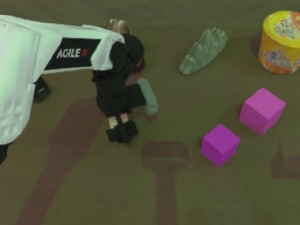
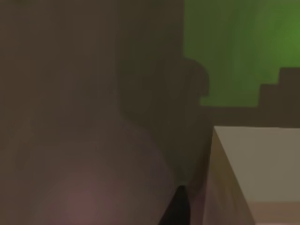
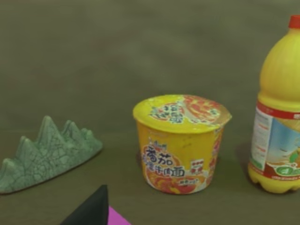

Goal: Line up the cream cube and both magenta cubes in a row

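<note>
The left gripper (image 1: 121, 132) hung low over the table's left-centre; its grip could not be told. The small matte cream cube (image 2: 255, 176) sat close beside it. Two matte magenta cubes (image 1: 220, 144) (image 1: 262, 110) lay well right.

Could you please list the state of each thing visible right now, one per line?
Left gripper: lowered to the table, left of centre.
Cream cube: close beside the left gripper, hidden in the top view.
Smaller magenta cube: resting free.
Larger magenta cube: resting free.
Noodle tub: upright, lid sealed.
Juice bottle: upright, capped.
Green rock ornament: resting flat.
</note>
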Robot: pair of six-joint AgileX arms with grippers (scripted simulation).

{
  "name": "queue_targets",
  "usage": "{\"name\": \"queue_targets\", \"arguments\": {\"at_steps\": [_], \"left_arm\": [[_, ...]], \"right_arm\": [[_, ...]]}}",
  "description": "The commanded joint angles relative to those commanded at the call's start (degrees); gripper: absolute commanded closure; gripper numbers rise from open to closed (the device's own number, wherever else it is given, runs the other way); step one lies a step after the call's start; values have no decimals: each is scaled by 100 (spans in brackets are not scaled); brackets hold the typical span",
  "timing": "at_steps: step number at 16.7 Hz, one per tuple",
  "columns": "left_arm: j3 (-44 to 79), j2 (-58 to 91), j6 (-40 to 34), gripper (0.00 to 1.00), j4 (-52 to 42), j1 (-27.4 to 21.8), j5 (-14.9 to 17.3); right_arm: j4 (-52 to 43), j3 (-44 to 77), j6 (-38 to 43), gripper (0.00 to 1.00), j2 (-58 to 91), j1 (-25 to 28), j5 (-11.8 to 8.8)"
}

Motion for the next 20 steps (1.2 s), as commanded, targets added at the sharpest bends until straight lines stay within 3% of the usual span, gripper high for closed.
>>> {"name": "queue_targets", "arguments": {"at_steps": [2,3,13,20], "left_arm": [[0,0,0,98,0,0,0],[0,0,0,100,0,0,0],[99,-238,-54,100,-233,-5,84],[777,-714,-82,100,-1414,107,79]], "right_arm": [[0,0,0,0,0,0,0],[0,0,0,0,0,0,0],[0,0,0,0,0,0,0],[0,0,0,0,0,0,0]]}}
